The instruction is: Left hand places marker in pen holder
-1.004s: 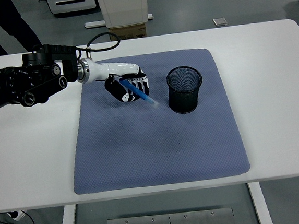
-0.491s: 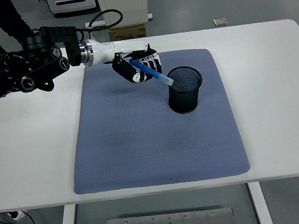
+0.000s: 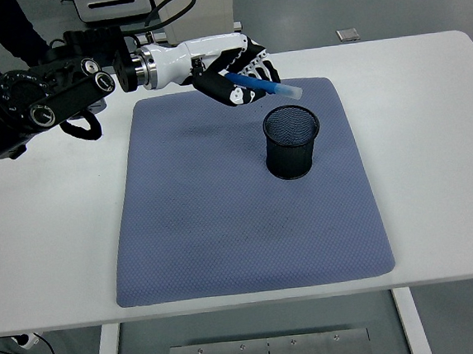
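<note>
Black mesh pen holder [image 3: 292,142] sat below our left hand [image 3: 234,76], fingers pinching the blue marker [image 3: 263,85]; its near-level tilt risked striking the rim.

No lettering, label, brand or number can be read anywhere.

This is looking like a robotics lab or test room. A white table [image 3: 438,209] carrying a blue-grey mat [image 3: 249,225] is standing on a grey floor [image 3: 387,6], with white equipment [image 3: 114,4] and a cardboard box [image 3: 202,46] sitting at the frame's top.
</note>
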